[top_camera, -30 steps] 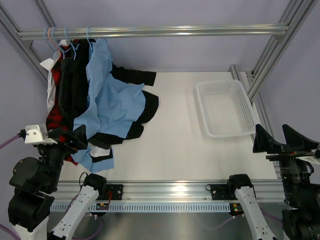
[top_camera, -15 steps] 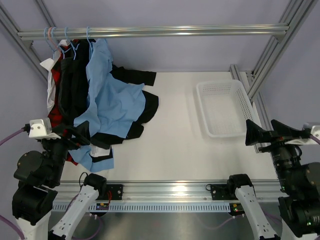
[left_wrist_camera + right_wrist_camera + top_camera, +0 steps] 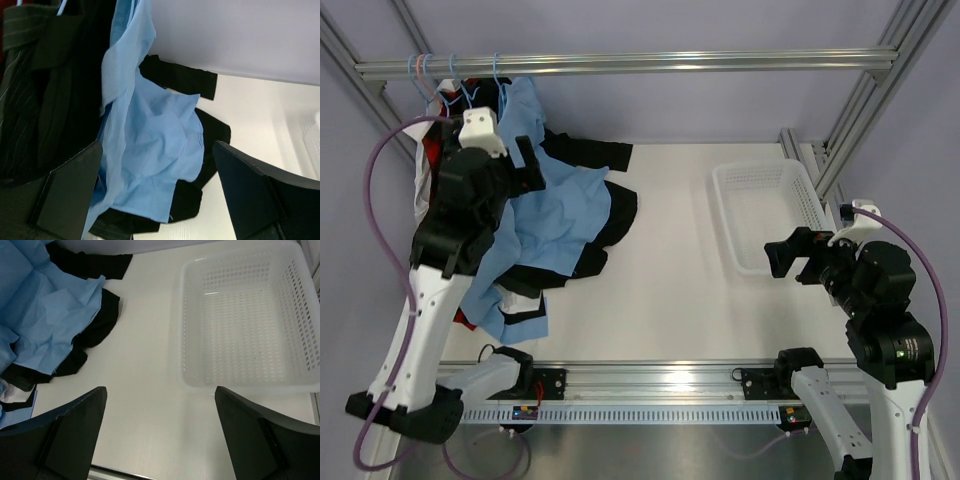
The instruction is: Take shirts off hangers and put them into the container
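Left wrist view: light blue shirt (image 3: 150, 170) hangs just ahead of my left gripper (image 3: 157, 147), jaws spread, empty; my right gripper (image 3: 160, 390), likewise spread, is well apart from it.

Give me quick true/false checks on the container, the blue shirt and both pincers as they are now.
1. The container is empty. True.
2. The left pincer is shut on the light blue shirt. False: it is open, facing the shirt and gripping nothing.
3. The light blue shirt hangs from the rail, with its lower part draped on the table. True.
4. The right pincer is shut. False: it is open and empty, by the container's near edge.
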Controlling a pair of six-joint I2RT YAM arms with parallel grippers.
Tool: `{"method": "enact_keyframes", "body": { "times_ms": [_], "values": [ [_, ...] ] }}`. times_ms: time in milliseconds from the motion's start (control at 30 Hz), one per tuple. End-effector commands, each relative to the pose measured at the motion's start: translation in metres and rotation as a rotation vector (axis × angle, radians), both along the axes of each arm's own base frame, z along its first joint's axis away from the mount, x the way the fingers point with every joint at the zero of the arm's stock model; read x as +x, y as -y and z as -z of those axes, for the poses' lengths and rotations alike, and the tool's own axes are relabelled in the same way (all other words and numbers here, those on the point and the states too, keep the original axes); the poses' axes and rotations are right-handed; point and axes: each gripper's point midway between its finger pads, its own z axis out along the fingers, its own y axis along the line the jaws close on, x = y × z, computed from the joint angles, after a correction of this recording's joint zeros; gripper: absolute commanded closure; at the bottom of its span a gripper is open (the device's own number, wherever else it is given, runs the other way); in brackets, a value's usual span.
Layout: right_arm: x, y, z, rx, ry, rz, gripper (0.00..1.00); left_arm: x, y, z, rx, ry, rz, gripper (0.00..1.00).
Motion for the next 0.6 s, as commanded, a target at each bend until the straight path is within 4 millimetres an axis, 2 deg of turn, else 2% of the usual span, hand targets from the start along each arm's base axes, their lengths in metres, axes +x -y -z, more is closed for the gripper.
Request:
{"method": "enact_keyframes", "body": {
  "times_ms": [0,133,200,367,467,567],
  "values": [
    [-0.007,-0.012,0.010,0.023,-0.039,-0.068,0.01,0.027,-0.014,-0.033,-0.003,0.071,-0.099,0.01],
    [-0.009,-0.013,0.011,0.024,-0.012,-0.074,0.01,0.058,-0.037,-0.028,-0.022,0.041,-0.178,0.02],
    [-0.008,-0.012,0.009,0.020,0.001,-0.069,0.00,0.073,-0.038,-0.017,-0.011,0.009,-0.184,0.05],
    [-0.008,-0.015,0.010,0.025,0.008,-0.085,0.01,0.097,-0.037,0.001,0.031,-0.043,-0.179,0.15],
    [-0.008,-0.015,0.010,0.025,0.016,-0.086,0.01,0.107,-0.035,0.014,0.053,-0.076,-0.173,0.27],
    [-0.008,-0.014,0.011,0.024,0.019,-0.082,0.00,0.114,-0.034,0.022,0.069,-0.095,-0.165,0.46]
  ]
}}
